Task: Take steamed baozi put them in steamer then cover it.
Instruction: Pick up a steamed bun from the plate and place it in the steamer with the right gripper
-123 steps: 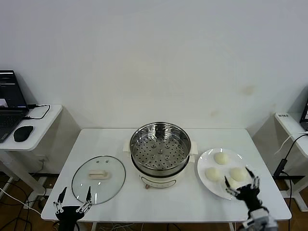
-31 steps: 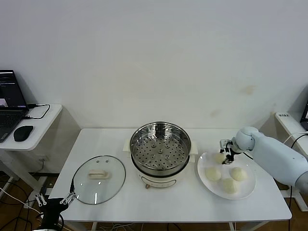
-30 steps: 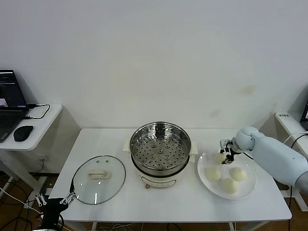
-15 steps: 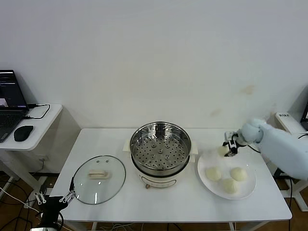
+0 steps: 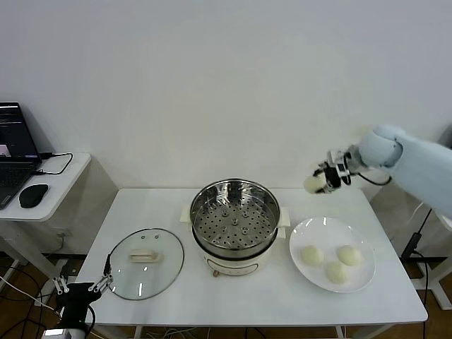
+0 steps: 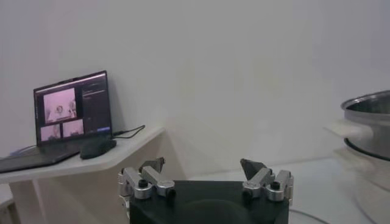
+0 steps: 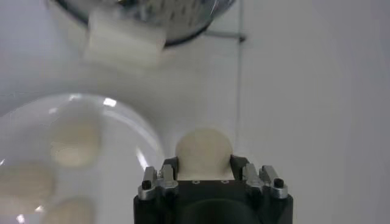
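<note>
Work from the table (image 5: 233,296) upward: the steamer (image 5: 235,224) stands at its middle with the perforated tray empty, the glass cover (image 5: 145,263) lies flat on the robot's left of it, and the white plate (image 5: 357,282) on the right carries three buns (image 5: 337,271). The right claw (image 5: 327,178) is clamped on the fourth bun (image 5: 315,184), held in the air above and behind the plate, well apart from the steamer; in the right wrist view the bun (image 7: 204,152) sits squarely between the two jaws. Carry it across level, clear the steel rim with margin, and lower it onto the tray near one edge so that room remains for the other three. Release only once the bun rests on the tray, because a soft bun is likely to deform if squeezed harder or dropped. The left claw (image 5: 82,289) waits spread wide at the table's front left corner, just beside the cover. Compared with one second earlier, the right claw has risen from plate level, and the plate now holds three buns instead of four.
</note>
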